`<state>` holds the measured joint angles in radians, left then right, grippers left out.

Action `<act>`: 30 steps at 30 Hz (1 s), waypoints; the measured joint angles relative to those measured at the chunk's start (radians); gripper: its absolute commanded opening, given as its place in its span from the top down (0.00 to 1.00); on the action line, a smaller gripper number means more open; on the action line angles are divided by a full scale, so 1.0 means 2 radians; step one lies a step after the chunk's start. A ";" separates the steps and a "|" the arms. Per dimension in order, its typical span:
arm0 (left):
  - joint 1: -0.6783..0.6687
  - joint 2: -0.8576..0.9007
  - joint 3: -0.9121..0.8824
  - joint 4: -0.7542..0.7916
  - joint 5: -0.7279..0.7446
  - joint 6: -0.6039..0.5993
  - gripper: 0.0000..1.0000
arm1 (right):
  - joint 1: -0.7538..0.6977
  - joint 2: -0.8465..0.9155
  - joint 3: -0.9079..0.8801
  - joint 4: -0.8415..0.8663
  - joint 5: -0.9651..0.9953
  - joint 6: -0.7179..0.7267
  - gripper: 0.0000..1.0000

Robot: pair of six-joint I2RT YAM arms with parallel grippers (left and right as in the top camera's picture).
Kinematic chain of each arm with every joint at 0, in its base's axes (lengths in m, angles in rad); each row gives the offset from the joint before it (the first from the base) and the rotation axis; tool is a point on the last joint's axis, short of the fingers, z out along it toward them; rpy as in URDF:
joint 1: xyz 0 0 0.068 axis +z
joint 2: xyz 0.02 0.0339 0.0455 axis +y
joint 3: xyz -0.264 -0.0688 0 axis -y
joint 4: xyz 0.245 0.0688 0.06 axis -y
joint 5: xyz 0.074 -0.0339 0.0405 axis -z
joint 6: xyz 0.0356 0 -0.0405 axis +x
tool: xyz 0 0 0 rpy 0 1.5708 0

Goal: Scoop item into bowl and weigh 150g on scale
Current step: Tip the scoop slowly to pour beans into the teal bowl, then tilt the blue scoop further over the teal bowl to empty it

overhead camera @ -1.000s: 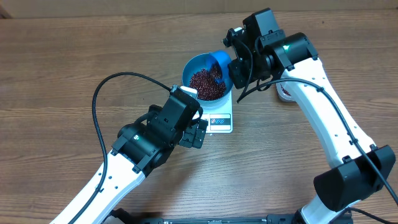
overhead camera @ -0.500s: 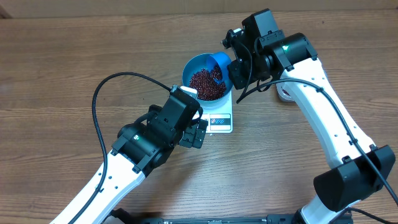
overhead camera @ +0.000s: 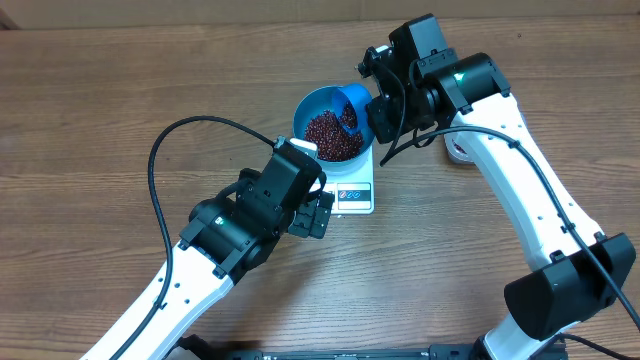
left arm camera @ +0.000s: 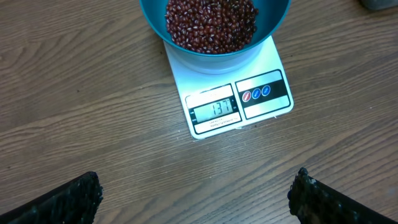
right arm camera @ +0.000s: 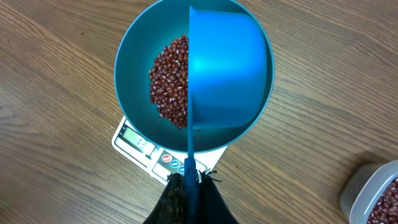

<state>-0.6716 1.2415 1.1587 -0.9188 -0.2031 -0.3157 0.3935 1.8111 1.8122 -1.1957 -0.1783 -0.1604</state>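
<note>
Glossy beans (overhead camera: 333,135) in round bowl (overhead camera: 308,105), right tool (right arm camera: 189,186) clamping scoop (right arm camera: 227,68) (plastic), left tool (left arm camera: 195,182) splayed

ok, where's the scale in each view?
Overhead: scale just right of centre, mostly under the bowl, display edge nearest the bottom.
Left wrist: scale top centre, display in full view.
Right wrist: scale lower left, one corner showing below the bowl.
Shared landmark: the blue bowl of beans sitting on it.
</note>
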 measured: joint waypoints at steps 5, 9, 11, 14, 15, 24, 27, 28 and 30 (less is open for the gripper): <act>0.000 0.000 0.000 0.000 0.000 0.000 0.01 | 0.001 0.000 0.000 -0.010 -0.013 -0.019 0.96; 0.000 0.000 0.000 0.000 0.000 0.000 0.01 | 0.001 0.000 0.000 0.004 -0.009 -0.009 0.96; 0.000 0.000 0.000 0.000 0.000 0.000 0.00 | 0.001 0.000 0.000 0.003 -0.008 -0.006 0.96; 0.000 0.000 0.000 0.000 0.000 0.000 0.01 | 0.001 0.000 0.000 0.004 -0.007 -0.003 0.96; 0.000 0.000 0.000 0.000 0.000 0.000 0.00 | 0.001 0.000 0.000 0.003 -0.007 -0.002 0.96; 0.000 0.000 0.000 0.000 0.000 0.000 0.00 | 0.001 0.000 0.000 0.003 -0.006 0.000 0.96; 0.000 0.000 0.000 0.000 0.000 0.000 0.00 | 0.001 0.000 0.000 0.004 -0.006 0.000 0.96; 0.000 0.000 0.000 0.000 0.000 0.000 0.00 | 0.001 0.000 0.000 0.004 -0.006 0.000 0.96; 0.000 0.000 0.000 0.000 0.000 0.000 0.00 | 0.002 0.000 0.000 -0.002 -0.013 -0.007 0.96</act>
<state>-0.6716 1.2415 1.1587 -0.9184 -0.2031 -0.3157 0.3965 1.8111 1.8126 -1.1999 -0.2035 -0.1753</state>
